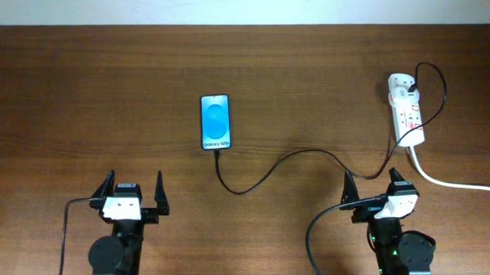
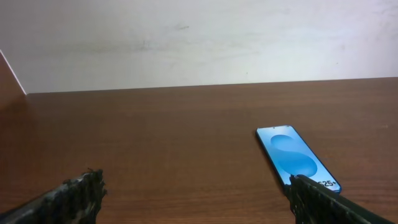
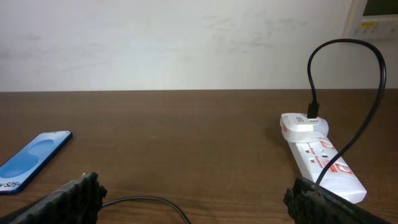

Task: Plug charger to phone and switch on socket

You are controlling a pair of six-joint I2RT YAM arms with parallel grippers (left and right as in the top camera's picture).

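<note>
Charger [image 1: 310, 151] seems seated in phone [image 1: 215, 122]. Both left gripper [image 1: 134, 181] and right gripper [image 1: 372, 181] gape; reaching socket [image 1: 407, 110], I might snag it just ahead.

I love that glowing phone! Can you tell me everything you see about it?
The phone is a slim rectangle with a black edge and a bright blue lit screen, with small black text at its near end. It lies flat, screen up, on the brown wooden table. The thin black charger cable meets its near end; nothing else touches it.

Robot lab bench: brown wooden table [image 1: 67, 82], plain white wall [image 2: 186, 37].
</note>
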